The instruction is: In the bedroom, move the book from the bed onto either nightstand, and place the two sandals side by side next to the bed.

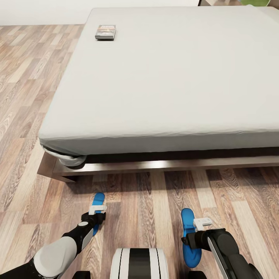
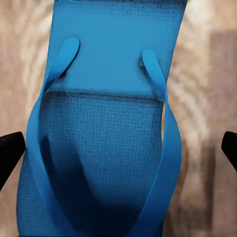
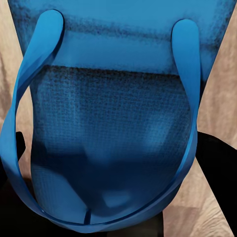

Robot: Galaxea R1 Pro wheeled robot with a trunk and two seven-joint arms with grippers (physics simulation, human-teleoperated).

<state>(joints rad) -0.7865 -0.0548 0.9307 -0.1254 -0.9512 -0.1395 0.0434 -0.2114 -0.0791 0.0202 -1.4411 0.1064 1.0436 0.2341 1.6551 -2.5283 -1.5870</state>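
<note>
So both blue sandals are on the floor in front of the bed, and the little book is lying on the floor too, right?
Not quite. The book lies on the bed, near its far left edge, as the head view shows. Both sandals are indeed on the floor before it.

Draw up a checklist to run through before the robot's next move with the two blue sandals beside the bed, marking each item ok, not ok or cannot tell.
1. Left end effector over bright blue flat sandal: ok.
2. Left fingers closed on it: not ok, both stand clear.
3. Right end effector over second blue sandal: ok.
4. Right grip closed: cannot tell.
5. Sandals side by side: not ok, wide gap.
6. Small dark paperback off pale mattress: not ok.
</note>
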